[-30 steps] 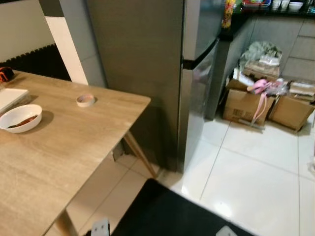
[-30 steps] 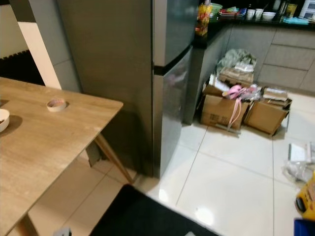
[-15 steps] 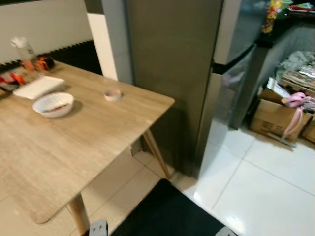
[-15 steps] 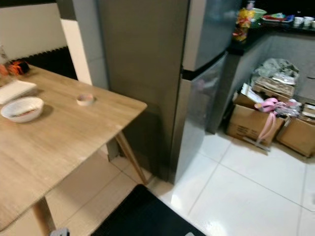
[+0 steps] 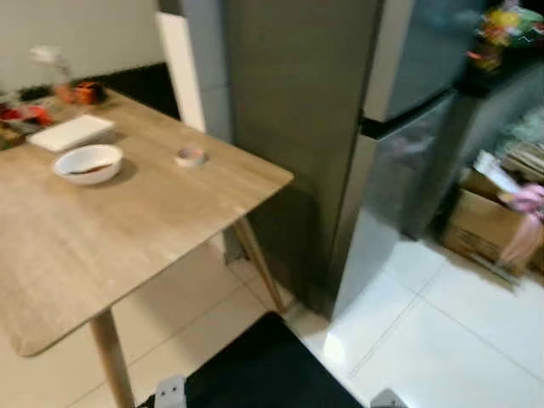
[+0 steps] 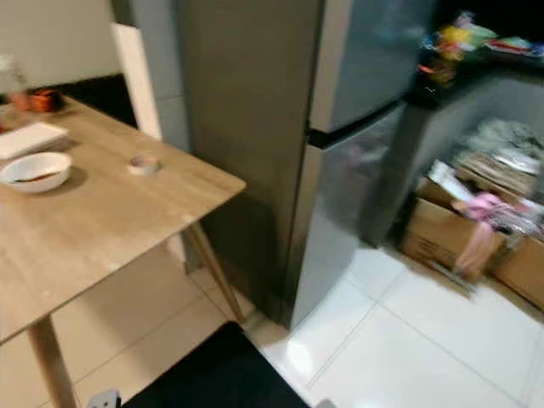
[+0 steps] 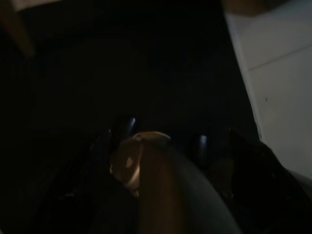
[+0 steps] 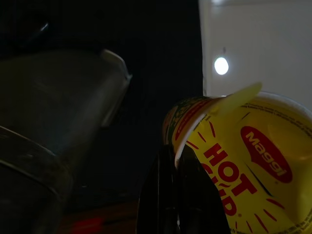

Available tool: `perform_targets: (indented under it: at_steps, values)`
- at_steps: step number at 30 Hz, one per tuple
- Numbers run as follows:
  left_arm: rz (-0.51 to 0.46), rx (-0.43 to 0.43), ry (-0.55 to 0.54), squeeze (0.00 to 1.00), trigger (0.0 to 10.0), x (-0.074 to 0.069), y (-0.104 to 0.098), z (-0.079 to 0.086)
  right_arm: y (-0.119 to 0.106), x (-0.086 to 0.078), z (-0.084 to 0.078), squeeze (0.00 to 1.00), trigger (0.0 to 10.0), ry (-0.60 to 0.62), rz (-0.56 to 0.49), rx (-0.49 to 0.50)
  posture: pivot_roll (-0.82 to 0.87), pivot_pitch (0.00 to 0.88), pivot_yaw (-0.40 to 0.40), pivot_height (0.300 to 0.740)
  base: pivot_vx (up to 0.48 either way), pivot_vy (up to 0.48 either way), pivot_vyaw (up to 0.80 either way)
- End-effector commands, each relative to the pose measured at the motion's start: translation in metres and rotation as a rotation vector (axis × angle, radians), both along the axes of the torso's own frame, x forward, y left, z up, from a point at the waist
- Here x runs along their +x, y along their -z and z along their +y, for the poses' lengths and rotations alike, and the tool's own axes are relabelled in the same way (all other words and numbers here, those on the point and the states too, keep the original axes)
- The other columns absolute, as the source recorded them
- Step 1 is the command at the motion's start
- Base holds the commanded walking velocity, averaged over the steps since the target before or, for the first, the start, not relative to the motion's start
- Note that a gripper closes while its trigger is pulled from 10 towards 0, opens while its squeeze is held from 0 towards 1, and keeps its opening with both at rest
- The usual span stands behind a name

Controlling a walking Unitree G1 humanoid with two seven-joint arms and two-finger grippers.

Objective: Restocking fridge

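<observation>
Right pincer [image 8: 178,195] grips a yellow Maggi Hot Cup noodle tub [image 8: 243,161] by its rim; we cannot tell how the left pincer [image 7: 161,146] stands, the view being too dark. We judge the step as carrying stock toward the tall grey two-door fridge [image 5: 340,127], still shut, just beside the light wooden surface [image 5: 127,221]. Next we must face its doors and open one.
</observation>
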State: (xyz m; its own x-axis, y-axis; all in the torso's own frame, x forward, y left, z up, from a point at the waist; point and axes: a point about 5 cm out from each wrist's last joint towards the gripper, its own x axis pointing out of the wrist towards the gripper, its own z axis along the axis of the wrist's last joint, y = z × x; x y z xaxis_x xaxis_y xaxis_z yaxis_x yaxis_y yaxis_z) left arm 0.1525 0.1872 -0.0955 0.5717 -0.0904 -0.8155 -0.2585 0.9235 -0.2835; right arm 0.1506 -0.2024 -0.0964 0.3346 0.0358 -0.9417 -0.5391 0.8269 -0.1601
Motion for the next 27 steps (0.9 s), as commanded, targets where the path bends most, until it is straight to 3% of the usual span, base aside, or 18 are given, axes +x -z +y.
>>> perform_targets:
  at_steps: [1, 8, 14, 27]
  values:
    - [0.017, 0.003, 0.001, 0.00, 10.0, -0.003, 0.002, 0.000, 0.000, -0.001, -0.002, 0.00, 10.0, -0.003, 0.007, -0.001, -0.05, 0.000, 0.005, 0.740, 0.000, -0.428, 0.80]
    - [0.018, 0.002, -0.001, 0.00, 10.0, -0.004, 0.002, 0.000, -0.001, -0.005, -0.017, 0.00, 10.0, 0.033, -0.011, -0.030, -0.05, 0.000, 0.006, 0.740, 0.000, -0.428, 0.80]
    - [0.017, 0.002, -0.004, 0.00, 10.0, -0.003, 0.002, 0.000, -0.003, -0.004, -0.024, 0.00, 10.0, 0.051, -0.018, -0.038, -0.05, 0.000, 0.004, 0.740, 0.000, -0.401, 0.00]
    - [0.016, 0.010, -0.021, 0.00, 10.0, -0.003, 0.001, 0.002, -0.002, 0.004, -0.003, 0.00, 10.0, 0.039, -0.030, -0.017, -0.05, 0.000, 0.003, 0.740, 0.000, -0.074, 0.00]
